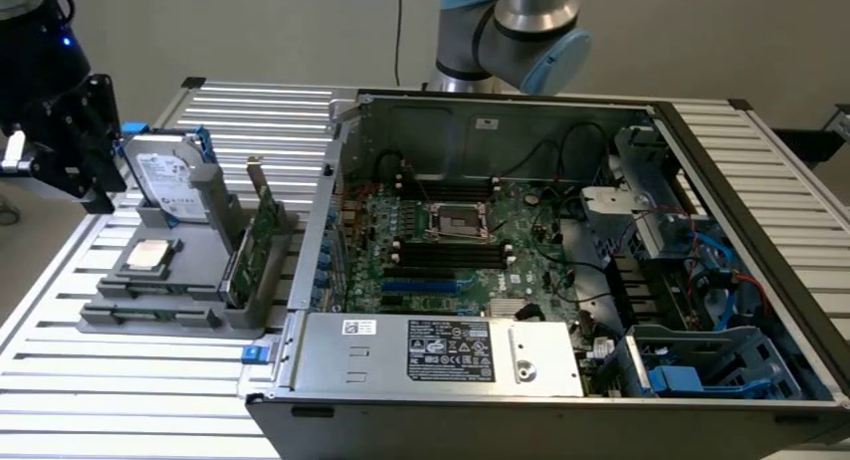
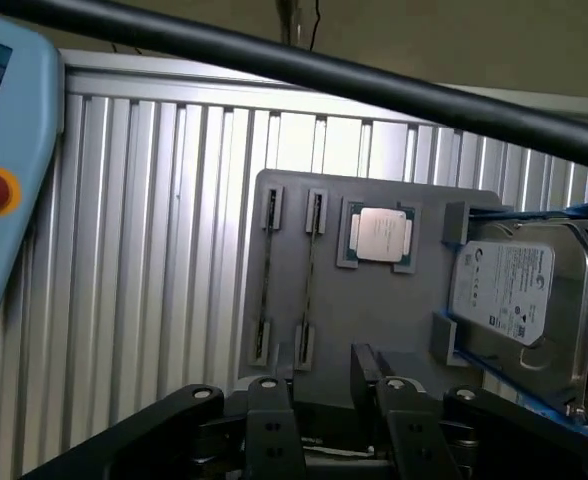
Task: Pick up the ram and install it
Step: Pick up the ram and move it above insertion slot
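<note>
End effector spread; ram thin, edge-on.

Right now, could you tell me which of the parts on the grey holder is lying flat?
The square silver processor chip lies flat on the grey holder; the hard drive and the green card both stand on edge.

Matt grey plastic tray
</note>
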You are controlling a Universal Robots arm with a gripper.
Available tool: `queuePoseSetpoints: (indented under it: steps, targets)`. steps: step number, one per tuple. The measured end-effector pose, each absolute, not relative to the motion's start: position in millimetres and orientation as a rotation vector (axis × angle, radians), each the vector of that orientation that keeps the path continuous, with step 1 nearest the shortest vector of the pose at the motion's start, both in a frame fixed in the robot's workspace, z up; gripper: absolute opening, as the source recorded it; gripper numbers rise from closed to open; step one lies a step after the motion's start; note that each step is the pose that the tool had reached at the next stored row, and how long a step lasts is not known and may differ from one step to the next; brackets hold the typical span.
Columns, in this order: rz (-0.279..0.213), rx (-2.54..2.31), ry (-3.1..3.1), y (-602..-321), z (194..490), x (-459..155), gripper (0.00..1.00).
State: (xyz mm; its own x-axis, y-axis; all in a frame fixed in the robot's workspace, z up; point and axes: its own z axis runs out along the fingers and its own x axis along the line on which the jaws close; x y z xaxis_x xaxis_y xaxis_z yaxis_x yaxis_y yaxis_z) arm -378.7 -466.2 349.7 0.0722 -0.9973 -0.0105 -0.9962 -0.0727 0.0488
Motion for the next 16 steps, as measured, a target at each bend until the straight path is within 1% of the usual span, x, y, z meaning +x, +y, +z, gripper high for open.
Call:
queuePoseSetpoints:
  steps: [16]
  targets:
    - [-0.064,2.280,-2.119,-493.3,320.6,-379.0,0.36]
